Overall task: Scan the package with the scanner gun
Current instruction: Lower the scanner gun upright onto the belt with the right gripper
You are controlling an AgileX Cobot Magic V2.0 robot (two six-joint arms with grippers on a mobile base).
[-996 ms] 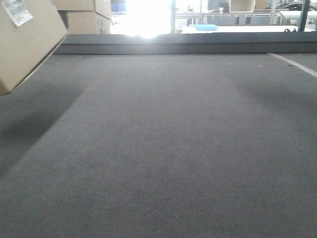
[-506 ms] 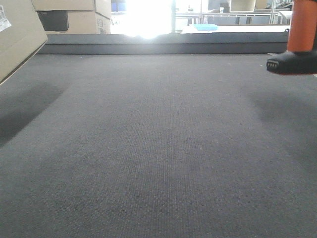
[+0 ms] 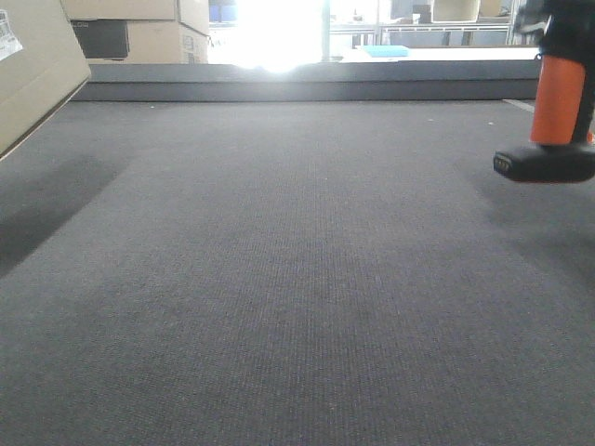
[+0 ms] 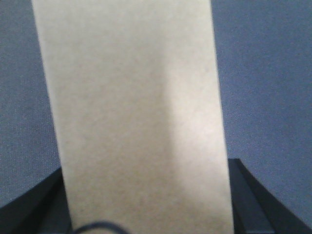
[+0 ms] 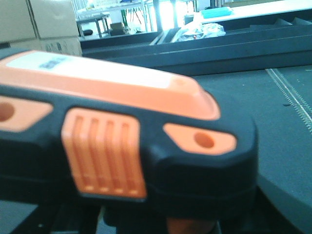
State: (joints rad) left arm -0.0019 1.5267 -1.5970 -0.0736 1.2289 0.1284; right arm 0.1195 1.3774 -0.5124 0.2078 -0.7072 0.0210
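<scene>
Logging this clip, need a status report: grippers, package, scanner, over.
Left gripper shut on box, box tilted at far left. Scanner aloft on right, right jaws hidden. Nothing on mat between them.

Left gripper (image 4: 144, 202) clamped on package (image 4: 131, 97), right gripper (image 3: 565, 32) aloft, gripping scanner gun (image 3: 556, 111)

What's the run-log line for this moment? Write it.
cardboard package: raised, tilted, far left | scanner gun: upright, in air, far right | status: wide apart

Bright window (image 3: 279, 32) glares beyond grey carpeted surface (image 3: 297, 279).
</scene>
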